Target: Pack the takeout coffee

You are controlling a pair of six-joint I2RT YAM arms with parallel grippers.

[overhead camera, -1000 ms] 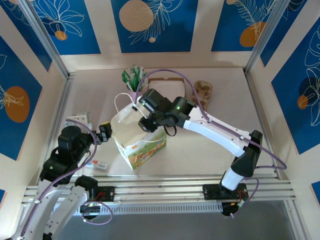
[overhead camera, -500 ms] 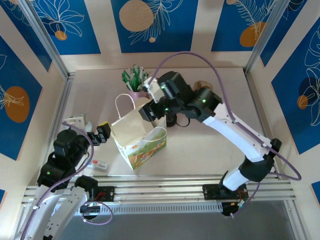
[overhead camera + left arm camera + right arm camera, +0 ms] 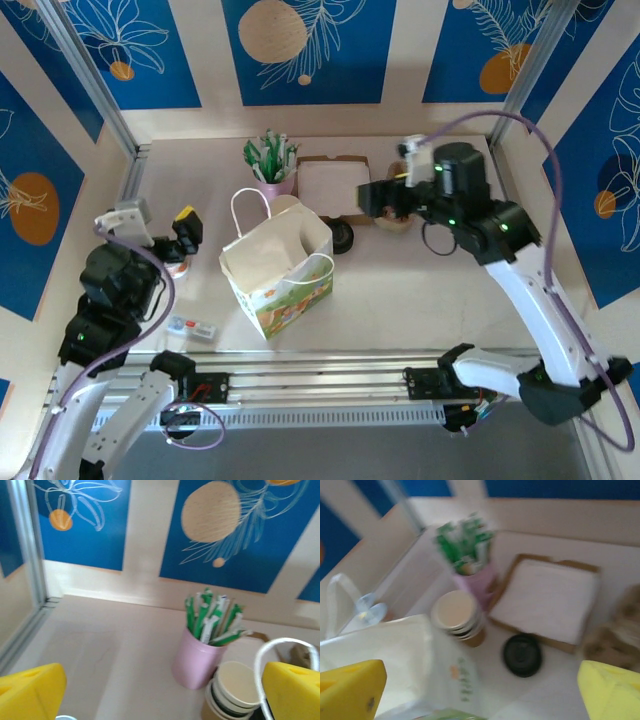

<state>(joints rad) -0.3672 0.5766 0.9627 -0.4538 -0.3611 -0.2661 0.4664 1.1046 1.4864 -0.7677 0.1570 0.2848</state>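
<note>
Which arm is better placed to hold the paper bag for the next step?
Probably left. The left claw, open, hovers beside the bag, near its white handle. The right claw, also open, hangs farther back by the box.

The bag (image 3: 285, 290) stands upright in the middle of my table (image 3: 420, 290). Just behind it sits the stack of cups (image 3: 285, 207), and behind that, near the back wall, the pot of sticks (image 3: 270, 165). The flat box (image 3: 330, 180) lies right of the pot. The pile of lids (image 3: 342, 237) lies before the box, right of the cups. A small packet (image 3: 192, 327) lies left of the bag, towards my near edge. My left gripper (image 3: 185, 228) hangs left of the bag, and my right gripper (image 3: 380, 200) by the box's right end.
</note>
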